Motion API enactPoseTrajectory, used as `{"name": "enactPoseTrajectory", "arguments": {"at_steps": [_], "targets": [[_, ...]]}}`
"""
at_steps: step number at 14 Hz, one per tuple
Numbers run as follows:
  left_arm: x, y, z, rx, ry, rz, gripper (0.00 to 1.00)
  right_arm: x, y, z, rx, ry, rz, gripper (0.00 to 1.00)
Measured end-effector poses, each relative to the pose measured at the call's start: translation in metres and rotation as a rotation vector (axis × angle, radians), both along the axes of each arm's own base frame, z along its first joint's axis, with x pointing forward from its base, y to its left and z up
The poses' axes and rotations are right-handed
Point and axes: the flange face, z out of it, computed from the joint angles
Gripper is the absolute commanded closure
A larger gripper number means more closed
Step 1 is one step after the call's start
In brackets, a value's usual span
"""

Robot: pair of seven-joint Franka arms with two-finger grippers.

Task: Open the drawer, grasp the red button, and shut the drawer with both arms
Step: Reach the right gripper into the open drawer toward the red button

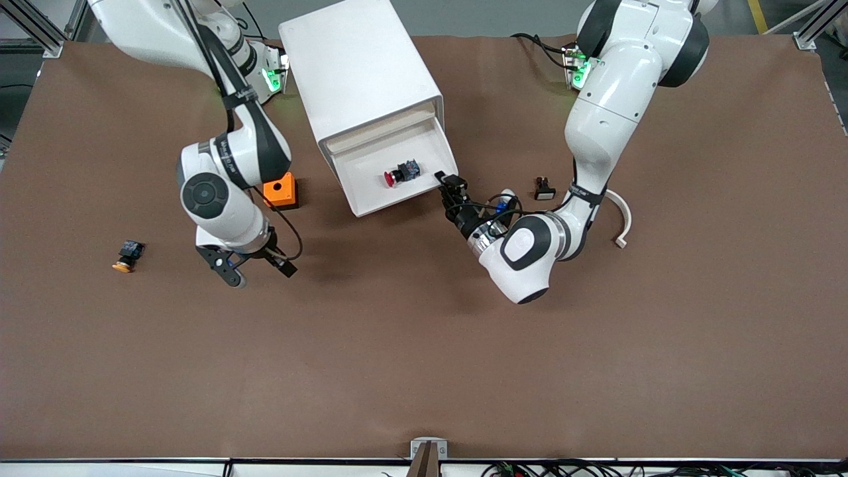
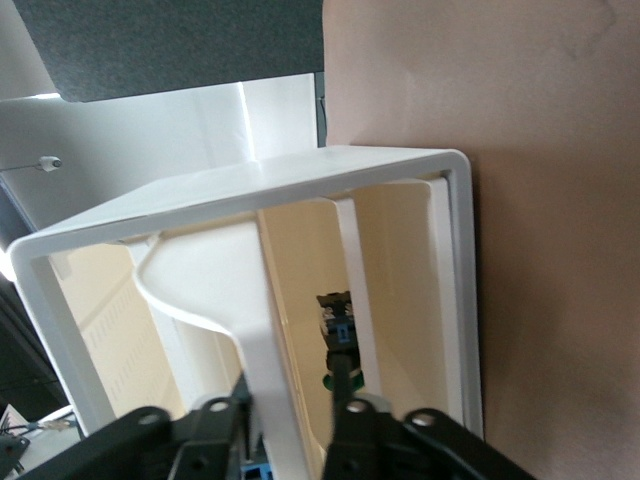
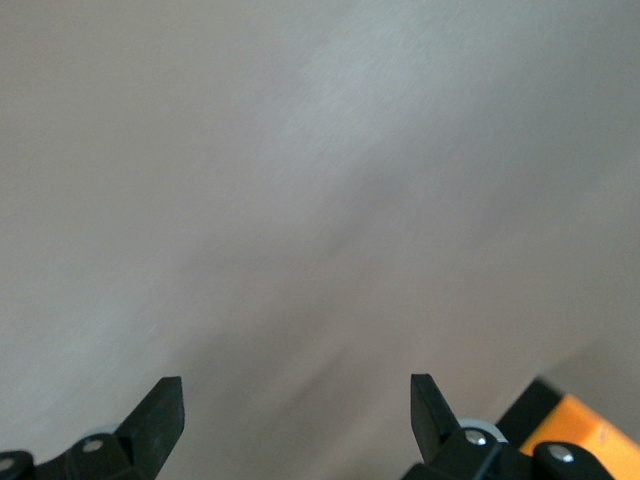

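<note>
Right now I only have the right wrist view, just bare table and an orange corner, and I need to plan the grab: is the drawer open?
Observer: Yes. The drawer stands out of the white cabinet, with the left claw at the drawer's front wall.
Operator: Is the button inside?
Observer: The red-capped button lies on its side on the drawer floor, uncovered.
Operator: And where is my claw?
Observer: The right claw hangs open over bare table, toward the right arm's end from the drawer; your orange corner is the orange box.
</note>
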Motion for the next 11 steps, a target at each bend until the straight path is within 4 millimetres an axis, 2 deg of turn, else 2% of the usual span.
{"name": "enactPoseTrajectory", "arguments": {"at_steps": [1,3,7,9,11], "targets": [[0.002,0.001,-0.001,0.004,-0.008,0.009,0.18,-0.004,0.016,0.008,-0.003,0.008,-0.005,0.00],[0.005,0.002,-0.003,0.008,-0.020,0.021,0.00,-0.015,0.054,0.029,0.017,0.022,-0.050,0.00],[0.010,0.001,0.001,-0.043,-0.022,0.057,0.00,-0.047,0.118,0.079,0.031,0.048,-0.113,0.00],[0.017,0.002,0.006,-0.106,-0.038,0.090,0.00,-0.069,0.149,0.085,0.021,0.055,-0.136,0.00],[0.033,0.011,0.015,-0.203,-0.053,0.163,0.00,-0.096,0.184,0.083,0.012,0.056,-0.149,0.00]]}}
